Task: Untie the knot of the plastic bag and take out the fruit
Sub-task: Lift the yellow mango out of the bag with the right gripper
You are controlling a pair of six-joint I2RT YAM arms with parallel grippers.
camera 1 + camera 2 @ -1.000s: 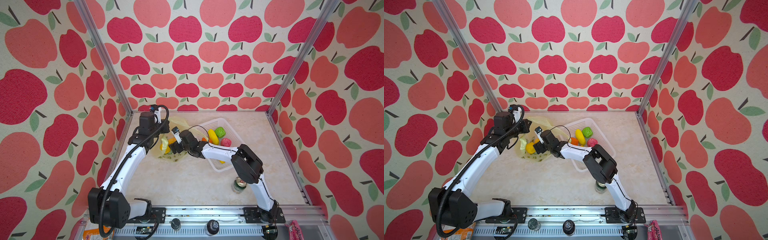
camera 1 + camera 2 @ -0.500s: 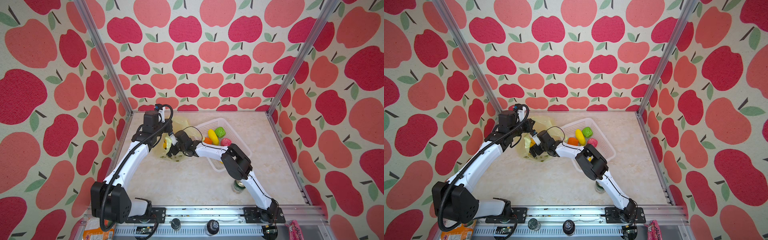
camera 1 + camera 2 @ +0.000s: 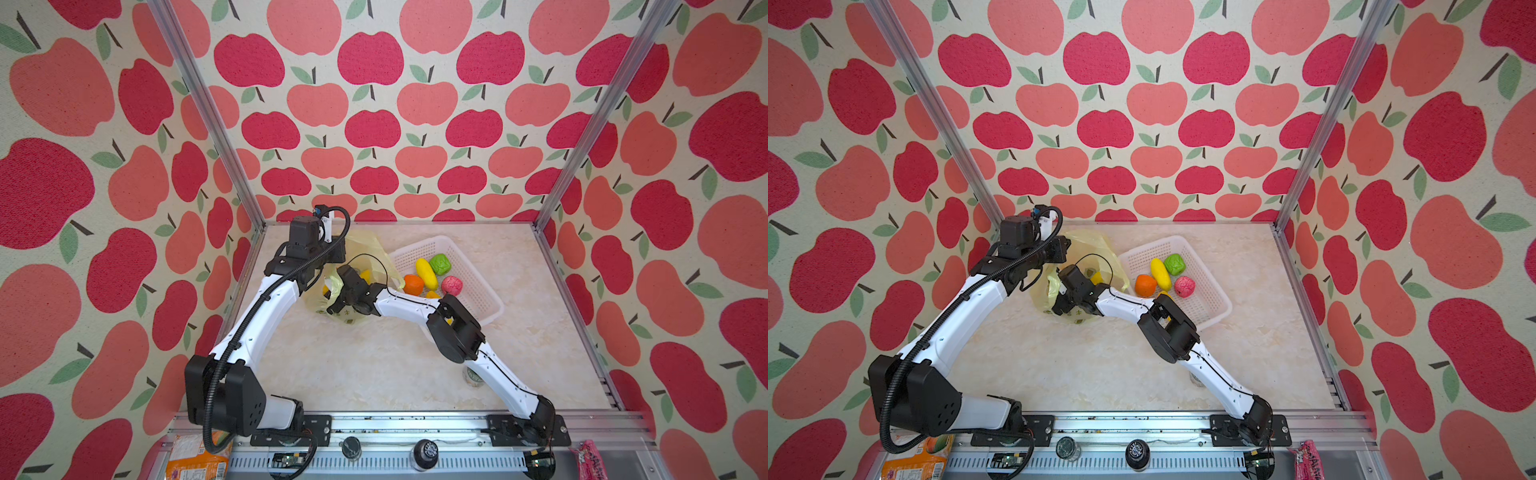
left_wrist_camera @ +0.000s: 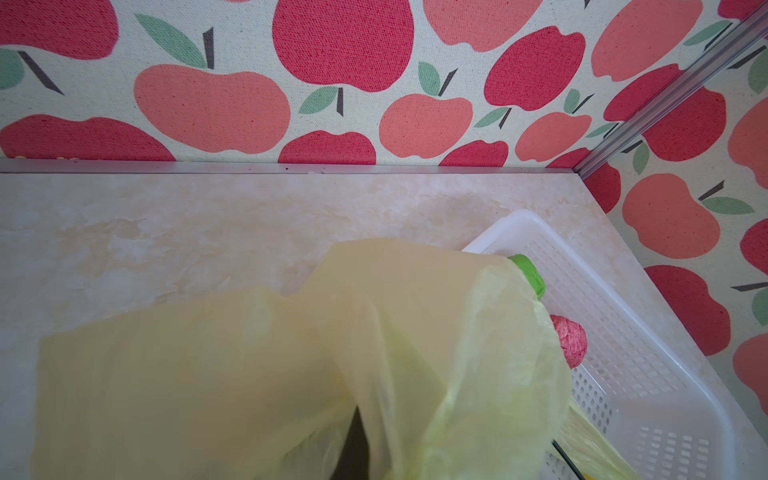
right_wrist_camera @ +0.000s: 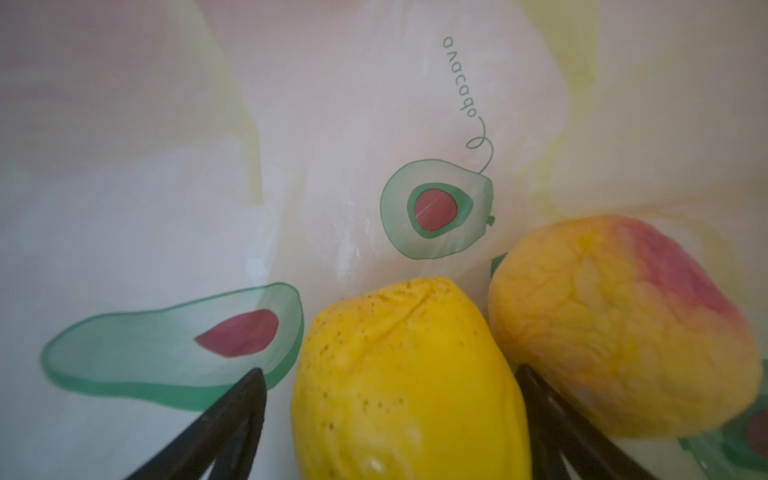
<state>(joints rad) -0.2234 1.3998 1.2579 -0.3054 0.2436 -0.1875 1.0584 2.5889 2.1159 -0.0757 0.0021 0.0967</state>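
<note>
By the table: basket, can, two packets.
White basket (image 3: 482,282) right of centre; can (image 3: 471,376) below it; orange packet (image 3: 193,457) lower left, pink packet (image 3: 590,457) lower right.

Both top views look down over the whole table (image 3: 374,365); right wrist seemingly inside the plastic bag (image 5: 332,124).

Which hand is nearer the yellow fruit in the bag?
Right. The right hand is inside the plastic bag, open around the yellow fruit; the left hand grips the bag's rim, clear of the fruit.
</note>
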